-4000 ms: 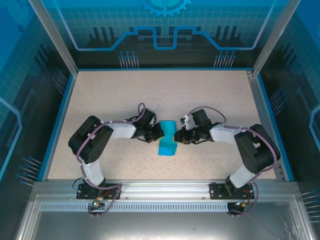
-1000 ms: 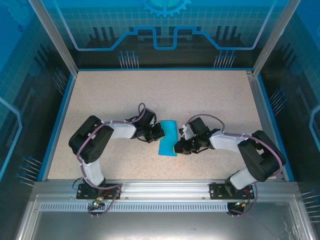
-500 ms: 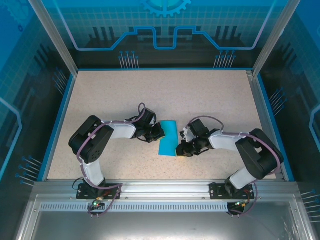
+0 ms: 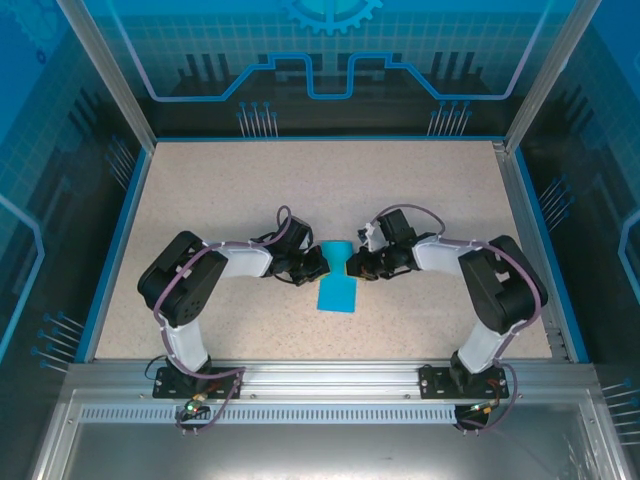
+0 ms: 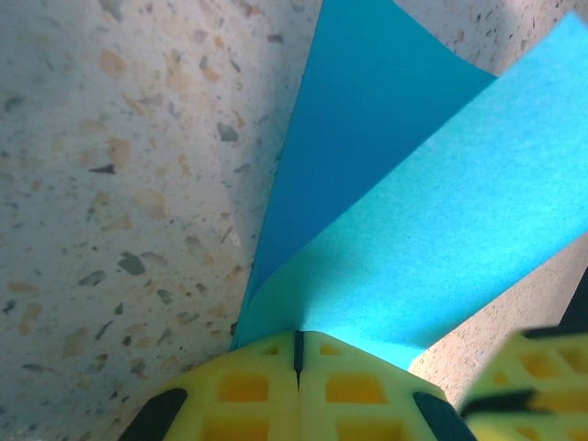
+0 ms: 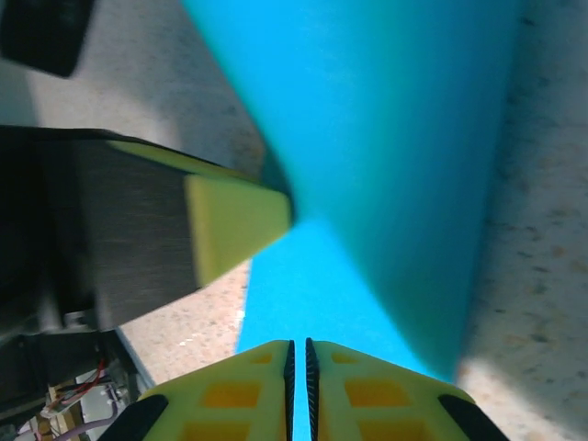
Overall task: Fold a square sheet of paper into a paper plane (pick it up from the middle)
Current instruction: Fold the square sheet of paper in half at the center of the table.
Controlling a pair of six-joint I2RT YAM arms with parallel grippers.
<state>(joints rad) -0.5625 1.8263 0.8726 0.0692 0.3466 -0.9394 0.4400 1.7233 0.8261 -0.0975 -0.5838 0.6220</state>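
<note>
Fingers (image 5: 248,386) of the left gripper (image 4: 318,266) are pinched shut and those of the right gripper slightly open at opposite side edges of the square sheet of paper (image 4: 337,290). It lies mid-table (image 4: 200,200) between them, long axis near-to-far, with its far end squeezed narrow.

No legible text or numbers, gear emblem (image 4: 331,12) on blue back wall (image 4: 200,50)

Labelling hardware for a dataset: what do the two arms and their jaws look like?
The left arm and right arm match: black joint housings, pale grey links, thin purplish cables looping alongside. Jaws are yellow with a waffle-grid face and black trim.
</note>
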